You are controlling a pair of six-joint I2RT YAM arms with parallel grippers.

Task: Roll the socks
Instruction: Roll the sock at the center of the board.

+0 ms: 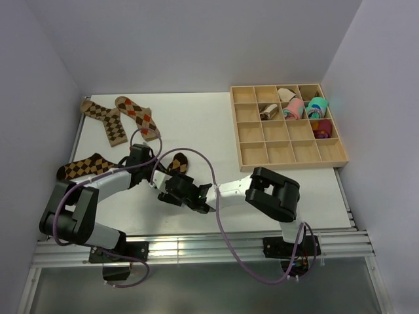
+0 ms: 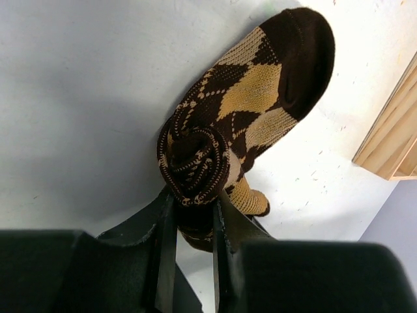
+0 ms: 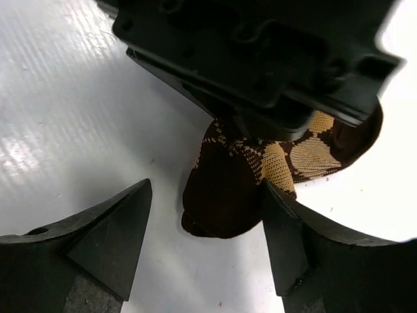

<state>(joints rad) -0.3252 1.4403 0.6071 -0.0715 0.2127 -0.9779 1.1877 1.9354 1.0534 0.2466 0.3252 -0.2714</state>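
Gripping sock roll [image 2: 195, 160], L claw [image 2: 192, 201], R claw [image 3: 207, 195] astride

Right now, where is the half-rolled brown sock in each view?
Top external: sock left of centre, beside left gripper.
Left wrist: sock at centre, rolled end pinched by left gripper.
Right wrist: sock at centre, ahead of open right gripper.
Shared landmark: left gripper.

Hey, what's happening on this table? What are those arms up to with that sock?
Two robot arms are rolling socks. The left end effector pinches the coiled part of a brown argyle sock on the white table. The right end effector stands open over the same sock, gripping nothing. Three other socks lie flat and unrolled at the left. The wooden tray on the right holds a few rolled bundles.
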